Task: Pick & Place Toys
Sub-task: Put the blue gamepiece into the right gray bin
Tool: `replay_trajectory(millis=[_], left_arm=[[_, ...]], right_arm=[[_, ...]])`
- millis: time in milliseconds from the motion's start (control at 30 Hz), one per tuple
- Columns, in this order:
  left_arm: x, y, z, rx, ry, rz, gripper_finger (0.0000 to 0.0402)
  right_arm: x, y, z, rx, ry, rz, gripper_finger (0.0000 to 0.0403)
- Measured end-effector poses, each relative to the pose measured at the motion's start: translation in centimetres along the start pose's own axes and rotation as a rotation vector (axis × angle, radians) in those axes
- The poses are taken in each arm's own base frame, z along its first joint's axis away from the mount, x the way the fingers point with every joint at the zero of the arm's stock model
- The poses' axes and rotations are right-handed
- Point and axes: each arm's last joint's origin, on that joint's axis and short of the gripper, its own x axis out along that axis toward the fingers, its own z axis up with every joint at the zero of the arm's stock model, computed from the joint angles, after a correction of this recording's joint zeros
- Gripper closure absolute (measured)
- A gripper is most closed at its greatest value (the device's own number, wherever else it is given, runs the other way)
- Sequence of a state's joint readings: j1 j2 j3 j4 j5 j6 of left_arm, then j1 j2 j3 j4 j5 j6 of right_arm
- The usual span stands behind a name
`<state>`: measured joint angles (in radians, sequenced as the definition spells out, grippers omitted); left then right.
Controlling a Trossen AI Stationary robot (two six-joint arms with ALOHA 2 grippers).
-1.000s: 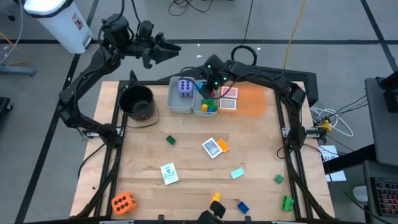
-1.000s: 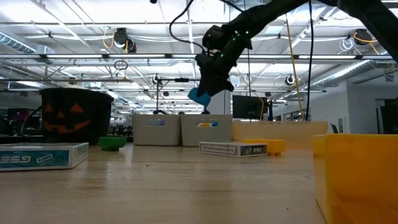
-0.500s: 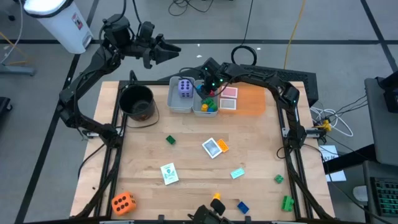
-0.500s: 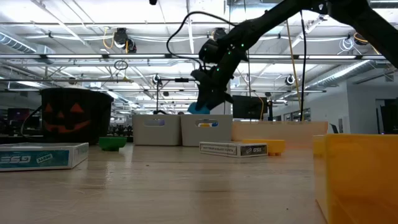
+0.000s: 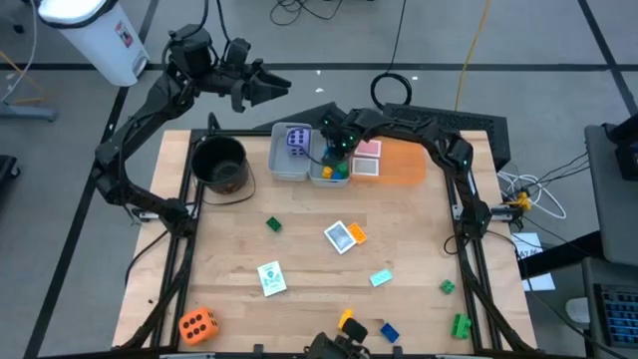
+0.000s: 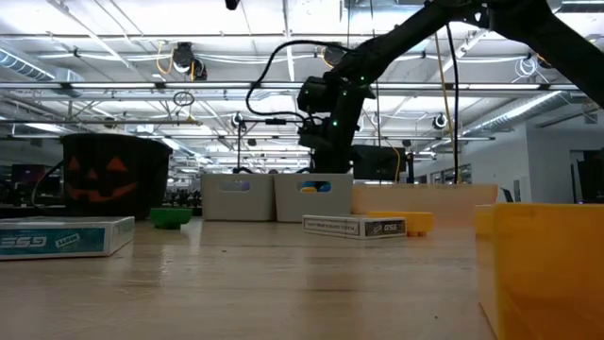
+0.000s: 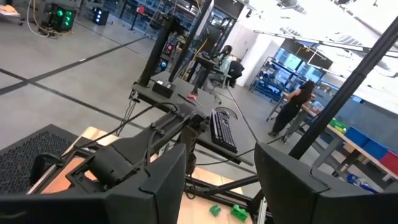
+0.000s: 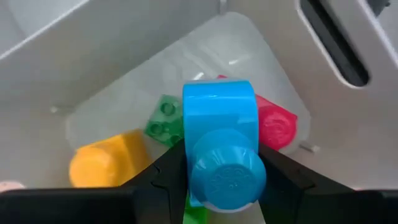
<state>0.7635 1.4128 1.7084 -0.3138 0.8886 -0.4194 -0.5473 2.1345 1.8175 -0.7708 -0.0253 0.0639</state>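
My right gripper (image 5: 335, 155) (image 8: 221, 182) hangs over the right one of two grey bins (image 5: 329, 172) at the table's far side, shut on a blue brick (image 8: 219, 140). Under it a yellow brick (image 8: 102, 163), a green brick (image 8: 163, 121) and a red brick (image 8: 277, 124) lie on the bin's floor. The left bin (image 5: 287, 168) holds a purple die (image 5: 296, 141). In the low view the gripper (image 6: 326, 159) reaches down to the bin's rim (image 6: 313, 178), and the blue brick is hidden there. My left gripper (image 5: 280, 83) (image 7: 221, 180) is raised beyond the far left corner, open, with nothing between its fingers. My right gripper pinches the blue brick by two opposite sides (image 8: 189, 155) between its two fingers (image 8: 163, 179). The fingers point steeply down from above. The brick is lifted clear above the bricks in the bin, one round stud end toward the wrist camera.
A black pumpkin bucket (image 5: 221, 165) stands left of the bins, a flat orange tray (image 5: 404, 165) with a card (image 5: 367, 160) to their right. Cards (image 5: 342, 236), green bricks (image 5: 273, 225), an orange die (image 5: 197, 324) and other bricks (image 5: 389, 331) lie scattered over the near half.
My right gripper has sunk with the blue brick from well above the right bin down to its rim, tipping more steeply downward. In the low view the brick showed clear above the bin; now it is hidden at the rim.
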Motion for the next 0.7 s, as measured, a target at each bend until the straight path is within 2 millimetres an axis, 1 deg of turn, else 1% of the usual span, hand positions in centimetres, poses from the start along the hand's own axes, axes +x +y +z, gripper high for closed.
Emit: replay_trajectory(millis=[700], left_arm=[[0.01,0.03,-0.04,0.002,0.003,0.002,0.0206]], right_arm=[[-0.06,0.24,-0.31,-0.081,0.030,-0.004,0.0261]])
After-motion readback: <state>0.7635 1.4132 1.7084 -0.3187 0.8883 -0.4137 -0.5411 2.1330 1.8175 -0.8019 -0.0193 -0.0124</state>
